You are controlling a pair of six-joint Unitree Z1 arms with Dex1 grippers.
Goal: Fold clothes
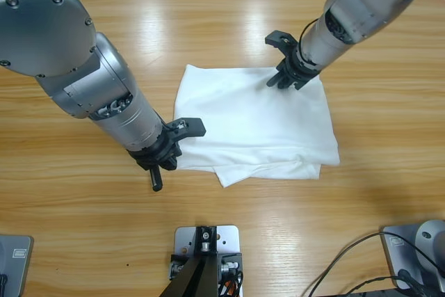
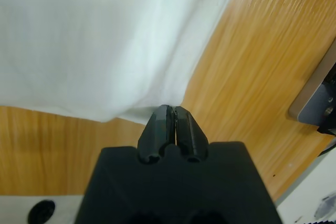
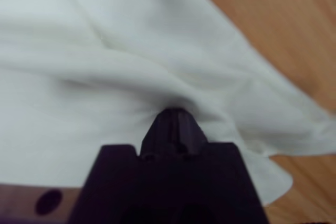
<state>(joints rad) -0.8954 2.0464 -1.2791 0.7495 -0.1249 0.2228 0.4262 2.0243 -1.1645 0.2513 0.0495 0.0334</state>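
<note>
Two arms meet the folded white T-shirt [image 1: 257, 119] mid-table [image 1: 389, 123] from above. Left wrist: left gripper [image 2: 174, 109], jaws together, at the shirt's hem, holding nothing. Right wrist: right gripper [image 3: 175, 114] pinches a cloth ridge, jaws clamped

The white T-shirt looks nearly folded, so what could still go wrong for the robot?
1. Both grippers look shut on cloth: the left gripper on the white T-shirt's near-left edge, the right gripper at the far edge. Pulling apart could drag the fold open.
2. A lower layer sticks out crookedly at the near edge, so the stack may finish uneven.
3. The cloth bunches into ridges at the right gripper, which could set wrinkles.
</note>
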